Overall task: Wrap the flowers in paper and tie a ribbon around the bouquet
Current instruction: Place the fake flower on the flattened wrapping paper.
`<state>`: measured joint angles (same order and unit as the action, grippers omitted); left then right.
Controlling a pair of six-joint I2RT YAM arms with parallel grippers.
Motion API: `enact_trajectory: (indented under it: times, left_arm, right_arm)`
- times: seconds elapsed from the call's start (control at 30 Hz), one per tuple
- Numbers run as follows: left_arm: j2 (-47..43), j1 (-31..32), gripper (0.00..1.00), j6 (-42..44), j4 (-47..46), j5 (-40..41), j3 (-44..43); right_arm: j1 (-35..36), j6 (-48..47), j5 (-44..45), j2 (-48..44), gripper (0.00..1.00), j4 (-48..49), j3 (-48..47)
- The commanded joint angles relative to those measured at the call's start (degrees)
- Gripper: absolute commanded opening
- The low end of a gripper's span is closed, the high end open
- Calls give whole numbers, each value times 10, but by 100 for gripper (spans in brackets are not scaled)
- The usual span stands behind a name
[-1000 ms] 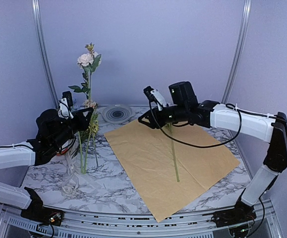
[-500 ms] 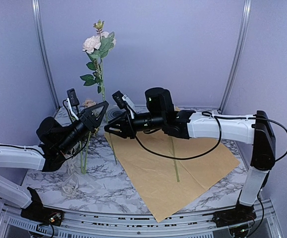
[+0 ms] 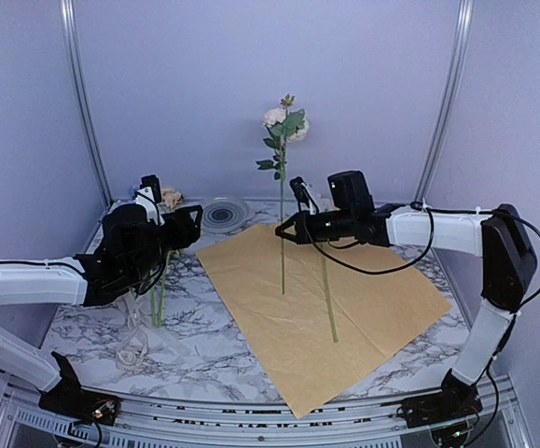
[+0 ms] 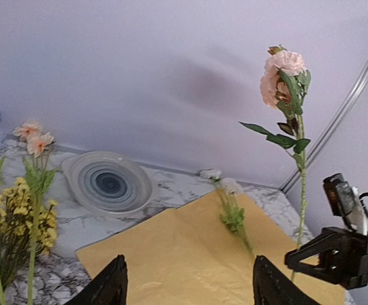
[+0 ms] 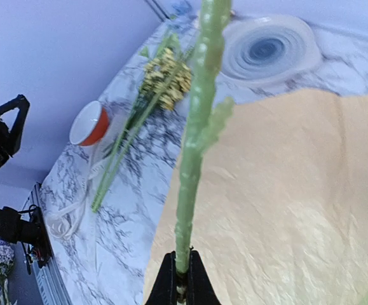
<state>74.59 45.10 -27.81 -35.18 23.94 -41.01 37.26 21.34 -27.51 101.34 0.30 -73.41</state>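
Note:
My right gripper [image 3: 288, 231] is shut on the long green stem of a pink rose [image 3: 283, 117], holding it upright over the orange paper [image 3: 344, 317]. The stem's lower end hangs down towards the sheet. In the right wrist view the stem [image 5: 193, 159] rises from between the shut right gripper [image 5: 182, 279]. Another flower stem [image 3: 327, 299] lies along the paper. My left gripper [image 3: 184, 227] is open and holds nothing, above the remaining flowers [image 3: 162, 280] on the marble at left. The ribbon [image 3: 130, 350] lies loosely looped near them. In the left wrist view, paper [image 4: 190, 260] shows between the left gripper's [image 4: 187, 289] fingers.
A grey ridged disc [image 3: 220, 215] sits at the back of the table beyond the paper's far corner. An orange-and-white cup [image 5: 88, 124] stands by the flower stems at left. Lilac walls and metal posts close off the back and sides.
The left gripper opened and let go of the rose. The right gripper shut on its stem and carried it rightwards over the paper. The left arm stayed on the left.

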Motion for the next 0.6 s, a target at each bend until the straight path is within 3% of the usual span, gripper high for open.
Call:
enact_trajectory:
  times: [0.0,0.07,0.37,0.5,0.57]
  left_arm:
    - [26,-53,68,-14,229,50,-7]
    - [37,-96,69,-35,273,27,-25]
    - [92,-179,77,-2,380,-18,-40]
    - [112,-208,78,-2,391,-28,-39]
    - [126,-219,73,-4,391,-39,-43]
  right_arm:
    - [-55,18,-19,-3,0,-128,36]
    - [-72,10,-32,-1,0,-142,54]
    - [-108,-17,-49,58,0,-188,59]
    - [-108,-23,-14,63,14,-210,45]
    - [-108,-20,24,49,21,-212,47]
